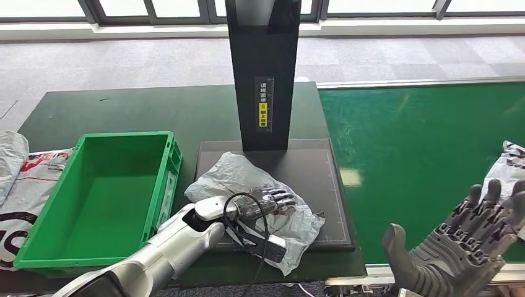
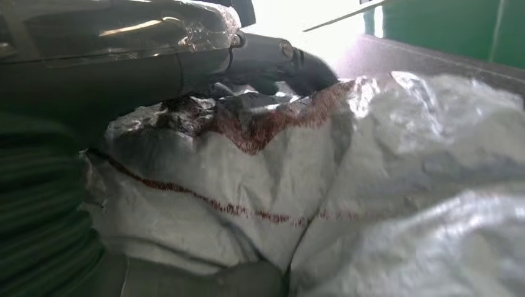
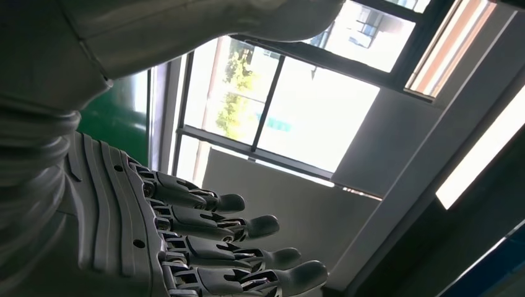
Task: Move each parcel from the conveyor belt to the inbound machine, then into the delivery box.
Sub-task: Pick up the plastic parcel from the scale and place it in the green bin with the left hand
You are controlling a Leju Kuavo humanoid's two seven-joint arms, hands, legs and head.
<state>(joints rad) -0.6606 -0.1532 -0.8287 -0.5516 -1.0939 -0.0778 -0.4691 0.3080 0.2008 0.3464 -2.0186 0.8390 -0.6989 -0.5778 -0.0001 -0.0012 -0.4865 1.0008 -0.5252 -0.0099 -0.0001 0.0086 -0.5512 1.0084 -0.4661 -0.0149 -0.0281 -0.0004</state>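
Note:
A crumpled white parcel (image 1: 235, 176) with red print lies on the black platform (image 1: 312, 167) of the inbound machine, in front of its dark column (image 1: 263, 74). My left hand (image 1: 269, 204) lies on the parcel's near half, fingers stretched out, not closed on it. In the left wrist view the thumb (image 2: 278, 59) presses into the bunched film of the parcel (image 2: 371, 185). My right hand (image 1: 470, 241) is raised over the near edge of the green conveyor belt (image 1: 415, 142), fingers spread and holding nothing; the right wrist view shows that hand (image 3: 204, 241) against windows. A second parcel (image 1: 511, 164) lies on the belt at the far right.
A green delivery box (image 1: 124, 136) stands left of the platform, nothing inside it. More white parcels (image 1: 25, 185) lie on the dark table left of the box. The column rises close behind the crumpled parcel.

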